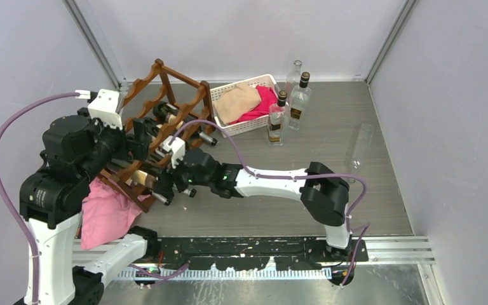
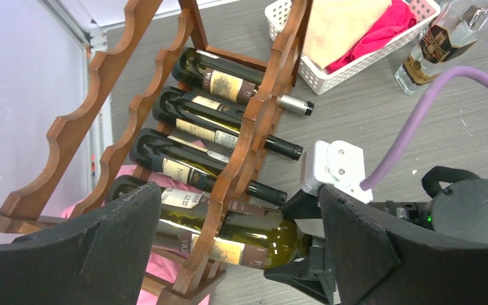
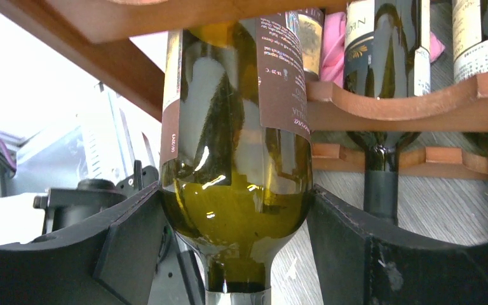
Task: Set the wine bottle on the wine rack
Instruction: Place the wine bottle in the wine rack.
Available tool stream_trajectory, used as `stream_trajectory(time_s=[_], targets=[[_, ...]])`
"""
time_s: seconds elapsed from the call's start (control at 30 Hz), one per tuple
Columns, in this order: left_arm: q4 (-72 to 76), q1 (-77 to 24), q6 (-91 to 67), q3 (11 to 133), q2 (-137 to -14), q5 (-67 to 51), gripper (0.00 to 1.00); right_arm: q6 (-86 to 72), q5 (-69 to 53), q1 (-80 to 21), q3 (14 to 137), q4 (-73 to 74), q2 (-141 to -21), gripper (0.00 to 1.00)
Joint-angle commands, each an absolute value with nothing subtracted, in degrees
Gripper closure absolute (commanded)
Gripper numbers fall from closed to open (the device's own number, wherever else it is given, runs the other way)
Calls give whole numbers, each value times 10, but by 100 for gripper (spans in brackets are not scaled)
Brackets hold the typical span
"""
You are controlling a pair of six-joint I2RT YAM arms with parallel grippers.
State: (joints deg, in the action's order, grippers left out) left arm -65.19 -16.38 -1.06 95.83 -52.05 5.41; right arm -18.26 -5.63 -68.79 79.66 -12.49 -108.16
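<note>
R gripper point(image 3: 236, 210) is clamped on the wine bottle point(image 3: 238, 190): both pads sit on the shoulder, one finger point(image 3: 124, 248) on each side of the green glass, w/ no gap showing. The neck runs back between the fingers toward the wrist. The body runs away from the fingertips and into the wine rack point(image 3: 381, 105).

From the L wrist cam the bottle point(image 2: 254, 244) lies on its side in the lowest tier. Its long axis is close to level and roughly parallel to the three other bottles point(image 2: 222, 82) racked above it. The base end is inside the frame and the neck end sticks out past the front rail point(image 2: 254, 114), toward the R arm. The label end passes behind that rail. Can't tell if it's fully settled in the scallop.

L gripper point(image 2: 239, 190) is spread wide. The low end of the rack and the bottle show between its fingers point(image 2: 95, 254), and I see neither pad pressing on anything.

In the top cam the rack point(image 1: 141, 82) stands beside the L arm, and the bottle point(image 1: 143, 176) points neck-first at the R fingers. A pink cloth point(image 1: 105, 216) lies below the rack, on the near side.
</note>
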Motion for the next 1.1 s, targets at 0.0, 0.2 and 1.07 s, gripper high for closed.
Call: stream_trajectory(time_s=[0.0,0.2,1.07], targets=[[-650,-163,22,980,-501,74,6,-197,-2,-706,888,-197,-1089,99],[-652,-163,35,989,-488,76,7,-204,46,-716,966,-172,-1141,99],[-636,-163,113,947,-444,145,9,-104,162,-750,1072,-307,-1244,99]])
